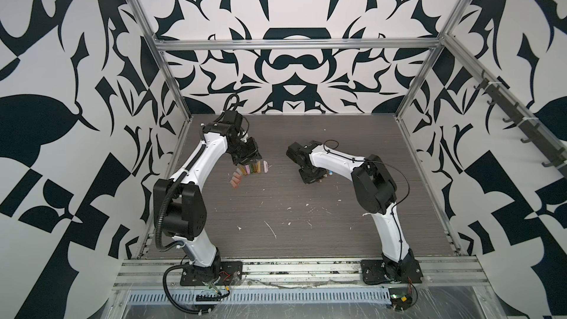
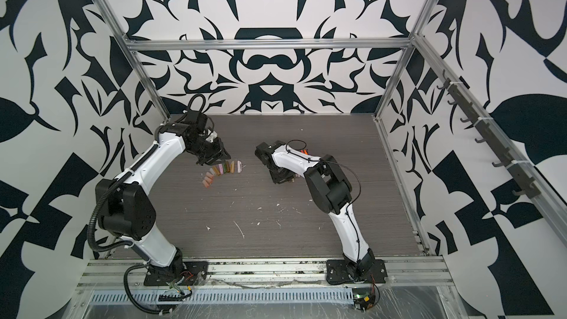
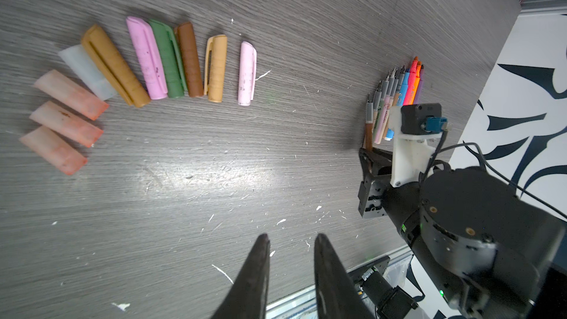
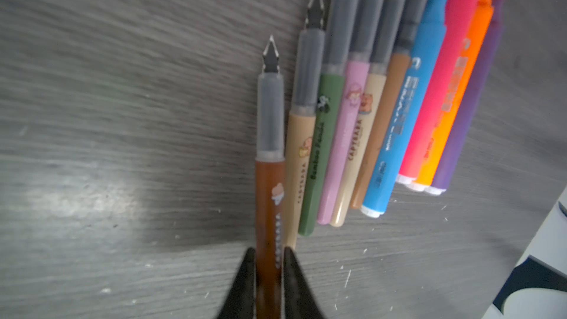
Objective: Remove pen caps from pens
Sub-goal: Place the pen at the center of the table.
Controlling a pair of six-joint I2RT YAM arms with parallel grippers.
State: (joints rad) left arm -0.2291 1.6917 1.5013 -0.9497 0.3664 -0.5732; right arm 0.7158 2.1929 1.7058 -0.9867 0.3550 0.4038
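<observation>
While the left gripper (image 3: 292, 240) hung low over the table (image 1: 306, 225), we noted its jaws a narrow gap apart, with nothing between them. Just beside it the pen caps (image 3: 171, 62) lay in a curved row, all off their pens. Mid-table between the arms was open, only white flecks (image 1: 271, 230).

Further right, the right gripper (image 4: 269, 251) sat low with the brown pen (image 4: 270, 179) between its jaws, nib bare. Blur kept us from telling whether they pinched the barrel or stood just clear of it. The other pens (image 4: 383, 118) lay side by side next to it, every nib we could see uncovered.

We judged the step to be laying this pen at the row's end. It called for keeping it parallel, opening only a little and backing off along the barrel, so the neighbours did not roll.

The wall (image 4: 546, 256) stood well away from the row on the right, so free room lay on that side as well as toward mid-table.
</observation>
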